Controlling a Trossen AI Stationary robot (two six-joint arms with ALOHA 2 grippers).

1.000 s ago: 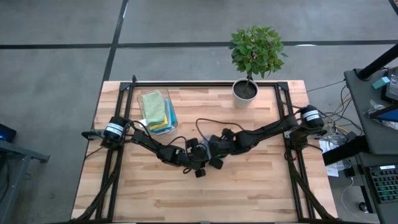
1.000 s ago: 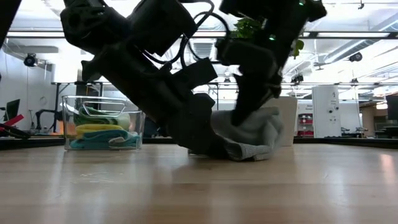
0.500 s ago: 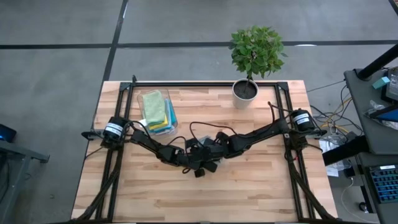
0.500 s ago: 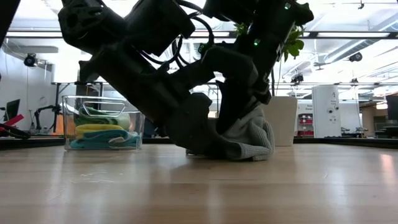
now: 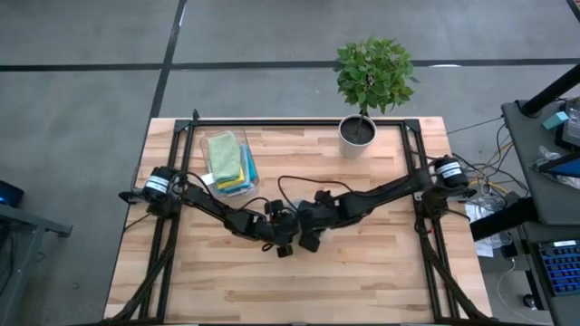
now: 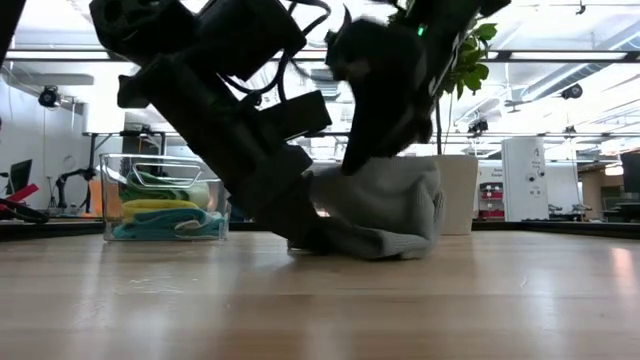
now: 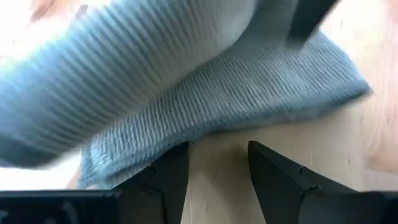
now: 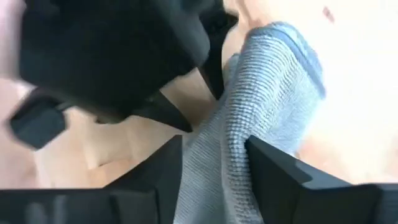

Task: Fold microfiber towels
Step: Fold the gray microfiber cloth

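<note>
A grey microfiber towel (image 6: 385,210) lies bunched in a heap at the middle of the table, its underside on the wood; both arms hide it in the high view. My left gripper (image 7: 214,155) is open, low at the heap's left end (image 6: 300,228), with bare wood between its fingers and the towel's edge (image 7: 205,124) just ahead. My right gripper (image 8: 211,155) is open at the heap's top (image 6: 362,160), slanting down. A ridge of the towel (image 8: 214,149) runs through its gap. Other folded towels (image 5: 227,161) lie in a clear bin. My left gripper: whether its fingertips (image 7: 177,152) touch the towel's edge, I cannot tell. My right gripper comes from above, slanting down, with its fingers (image 8: 264,158) on either side of a raised ridge of the grey towel (image 8: 217,134), along the ridge. Whether the fingers touch the cloth, I cannot tell.
The clear bin (image 6: 165,195) with green, yellow and teal towels stands at the far left. A potted plant (image 5: 359,129) stands at the far edge, right of centre, behind the towel in the low view (image 6: 458,190). Bare wood lies along the near side (image 5: 290,290).
My right gripper has moved toward the table's left edge and up. The grey towel's upper part has come over to the left with it, so the heap now stands taller and reaches farther left, up to my left gripper. Its right end has stayed on the table.
</note>
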